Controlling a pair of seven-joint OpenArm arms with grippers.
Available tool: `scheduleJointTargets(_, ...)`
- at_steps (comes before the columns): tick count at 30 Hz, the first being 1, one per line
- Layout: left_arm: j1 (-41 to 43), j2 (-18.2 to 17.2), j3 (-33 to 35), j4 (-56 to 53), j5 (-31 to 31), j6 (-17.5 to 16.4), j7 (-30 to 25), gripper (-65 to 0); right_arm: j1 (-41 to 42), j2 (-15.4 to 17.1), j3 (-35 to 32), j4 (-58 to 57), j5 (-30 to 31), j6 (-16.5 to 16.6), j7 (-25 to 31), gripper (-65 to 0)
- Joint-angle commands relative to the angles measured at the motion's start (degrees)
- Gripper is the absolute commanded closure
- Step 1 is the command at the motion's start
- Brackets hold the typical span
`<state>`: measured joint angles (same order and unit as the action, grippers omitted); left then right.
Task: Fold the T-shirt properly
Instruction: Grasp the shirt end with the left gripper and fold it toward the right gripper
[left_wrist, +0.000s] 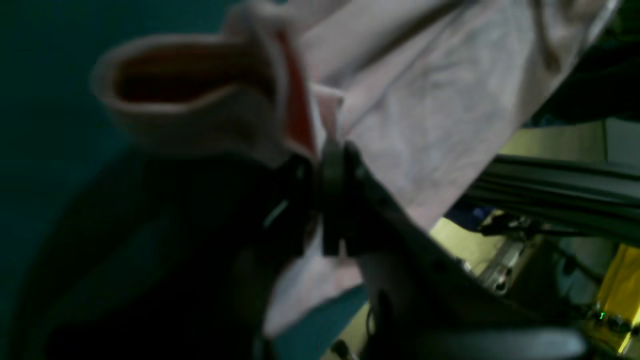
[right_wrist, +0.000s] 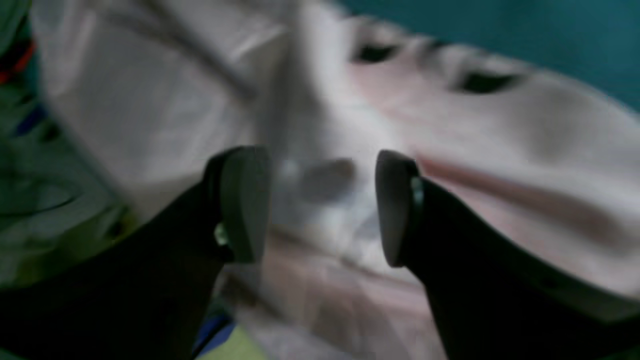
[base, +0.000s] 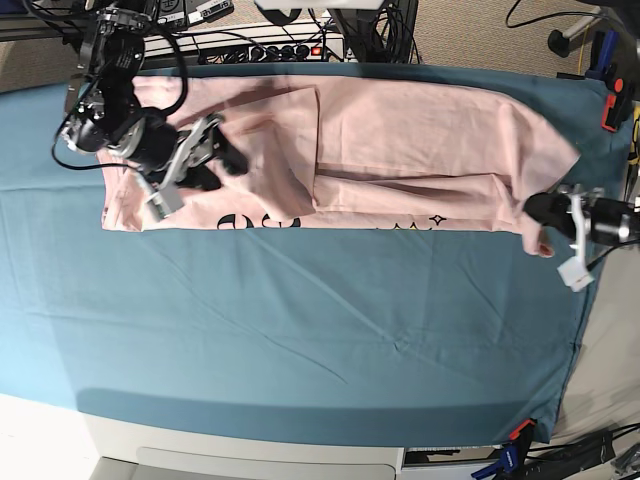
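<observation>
Cloth in a deep teal (base: 300, 330) is covering the whole counter (base: 260, 450), running wide and mostly flat with a few shallow creases toward the near edge, where a white counter front is showing below it. The T-shirt (base: 420, 150) is lying across the far half of that cloth, spread long from side to side, pale pink, with one layer folded over itself and black lettering peeking out along its near hem. Behind the counter, a tangle of black cables (base: 290, 30) is sitting on a grey carpeted floor.

The right pincer (right_wrist: 320, 205) is hovering over the shirt's end at the base view's left, its two dark fingers (right_wrist: 245, 200) standing well spread with pink fabric showing between them, gripping nothing. Over at the base view's right edge, the left pincer (left_wrist: 325, 190) is sitting at the shirt's corner; in its wrist view the picture is blurry, but the jaws are looking pressed together on a fold of the T-shirt (left_wrist: 430, 110), with a sleeve opening gaping just beside them. An orange clamp (base: 518, 432) is biting the tablecloth at the near right corner.
</observation>
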<state>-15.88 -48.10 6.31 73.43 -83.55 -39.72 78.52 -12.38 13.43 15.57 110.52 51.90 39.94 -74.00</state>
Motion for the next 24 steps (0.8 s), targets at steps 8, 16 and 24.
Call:
scheduleJointTargets(8,1.6,8.2,-0.4,9.1,-1.5,-0.3,-0.1,0.0,0.7,-2.4,10.7,0.9,-5.4,0.0,7.3,-33.6)
scheduleJointTargets(16,1.6,19.0,-0.4,9.2,-1.5,-0.3,-3.3,0.0,0.6,-2.3,14.9,0.7,-8.0,-0.6,8.7,-33.6)
scheduleJointTargets(24,1.8,25.7,-0.2,9.1,0.1,-0.3,-3.5,0.0,0.6,-2.3,14.9,0.7,-17.1,-3.8,11.8,-33.6)
